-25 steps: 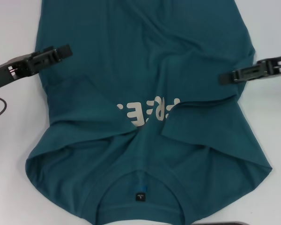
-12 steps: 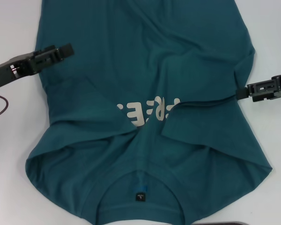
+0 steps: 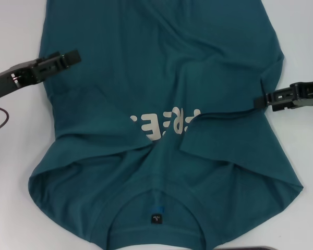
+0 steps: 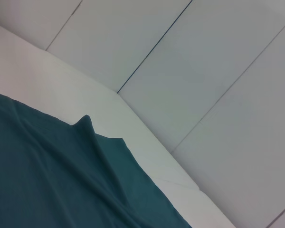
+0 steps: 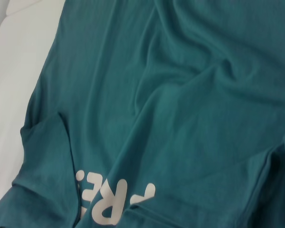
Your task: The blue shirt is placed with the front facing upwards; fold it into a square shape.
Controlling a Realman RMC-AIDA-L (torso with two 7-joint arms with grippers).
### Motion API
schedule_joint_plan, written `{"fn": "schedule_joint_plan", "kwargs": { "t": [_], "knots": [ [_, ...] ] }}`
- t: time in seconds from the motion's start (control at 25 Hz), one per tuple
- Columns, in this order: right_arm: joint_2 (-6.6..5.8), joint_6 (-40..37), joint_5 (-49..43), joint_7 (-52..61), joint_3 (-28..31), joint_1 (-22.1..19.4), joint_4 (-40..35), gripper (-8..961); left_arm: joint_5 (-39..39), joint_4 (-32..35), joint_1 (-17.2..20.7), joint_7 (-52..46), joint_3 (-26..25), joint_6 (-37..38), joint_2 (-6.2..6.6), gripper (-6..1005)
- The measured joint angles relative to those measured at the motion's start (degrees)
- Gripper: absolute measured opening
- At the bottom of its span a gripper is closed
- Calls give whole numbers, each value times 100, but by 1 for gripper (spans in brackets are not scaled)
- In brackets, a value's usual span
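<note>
both jaws look clenched: left gripper (image 3: 73, 55) and right gripper (image 3: 261, 100) at blue shirt (image 3: 161, 78) edges.

Dark teal-blue cotton T-shirt (image 3: 161, 78) being shown plain and unpatterned, pale grey-white chest lettering (image 3: 164, 123) being displayed across it, small dark neck label (image 3: 155, 216), white tabletop (image 3: 13, 156), black grippers being seen.

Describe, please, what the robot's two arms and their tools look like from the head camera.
Both tools, the left tool and the right tool, are slim, black and ribbed. The left arm's link is dark grey with a small white and red marking, and a thin dark cable loops below it.
</note>
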Motion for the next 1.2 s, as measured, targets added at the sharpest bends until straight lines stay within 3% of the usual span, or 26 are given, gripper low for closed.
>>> {"fn": "schedule_joint_plan", "kwargs": {
  "t": [0.08,0.32,0.52,0.96,1.2],
  "knots": [
    [4,60,-1,13,0,41,47,907,0,0,-4,2,0,-12,0,905],
    [5,240,-4,86,-8,175,232,776,-2,1,-15,37,0,-28,-2,905],
    [-3,321,-57,175,-164,268,349,542,-2,0,5,44,1,-56,-4,905],
    [-10,310,-58,370,-264,246,302,331,23,0,38,63,0,-88,8,905],
    [-41,339,-77,430,-274,230,336,337,30,0,39,71,0,-88,13,905]
  ]
}}
